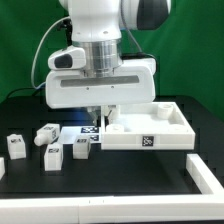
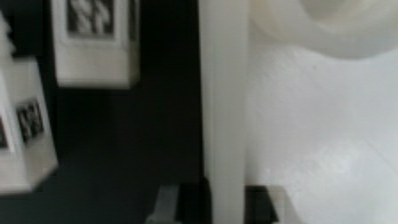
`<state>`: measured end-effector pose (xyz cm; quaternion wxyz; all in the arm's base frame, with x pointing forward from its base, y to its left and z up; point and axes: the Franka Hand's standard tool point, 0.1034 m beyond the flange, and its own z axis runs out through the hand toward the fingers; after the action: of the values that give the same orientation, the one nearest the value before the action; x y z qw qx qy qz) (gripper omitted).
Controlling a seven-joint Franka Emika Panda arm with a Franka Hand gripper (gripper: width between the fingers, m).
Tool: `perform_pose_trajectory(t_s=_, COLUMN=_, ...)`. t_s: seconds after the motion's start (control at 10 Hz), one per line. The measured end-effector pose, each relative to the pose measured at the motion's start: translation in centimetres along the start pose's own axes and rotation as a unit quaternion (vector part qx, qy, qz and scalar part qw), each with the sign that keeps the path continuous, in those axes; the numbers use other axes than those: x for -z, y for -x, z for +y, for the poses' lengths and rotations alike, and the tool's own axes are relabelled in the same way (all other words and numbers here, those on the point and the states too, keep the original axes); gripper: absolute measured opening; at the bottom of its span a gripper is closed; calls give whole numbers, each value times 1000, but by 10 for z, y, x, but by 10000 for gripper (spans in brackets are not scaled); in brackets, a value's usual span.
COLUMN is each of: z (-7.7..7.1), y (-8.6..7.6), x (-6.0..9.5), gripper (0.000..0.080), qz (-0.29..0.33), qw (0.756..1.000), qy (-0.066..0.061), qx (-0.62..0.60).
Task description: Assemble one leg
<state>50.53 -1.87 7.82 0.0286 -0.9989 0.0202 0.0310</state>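
Several small white legs with square tags lie on the black table at the exterior view's left: one point(image 1: 15, 145), another point(image 1: 45, 132), a third point(image 1: 52, 153) and one nearer the arm point(image 1: 82, 146). Two legs show in the wrist view point(image 2: 93, 40) point(image 2: 22, 120). The large white tray-like panel point(image 1: 168, 118) lies at the exterior view's right. My gripper point(image 1: 104, 113) is down at the panel's near-left wall. In the wrist view my gripper point(image 2: 226, 200) straddles that wall point(image 2: 222, 100), one dark finger against each side. It holds no leg. A round corner socket point(image 2: 338, 25) shows inside the panel.
The marker board point(image 1: 90, 129) lies flat just beside the gripper, between the legs and the panel. A white raised border runs along the table's front point(image 1: 100, 210) and the exterior view's right point(image 1: 207, 175). A green wall stands behind.
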Motion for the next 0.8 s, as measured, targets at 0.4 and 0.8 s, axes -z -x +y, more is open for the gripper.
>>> perform_pose_trajectory(t_s=0.4, z=1, y=-3, x=-4, gripper=48, qz=-7, qw=1000, qy=-1, qx=1)
perform_pose_trajectory(t_s=0.8, z=6, y=-27, x=-27, gripper=48, qz=-15, qw=1000, qy=7, qx=1)
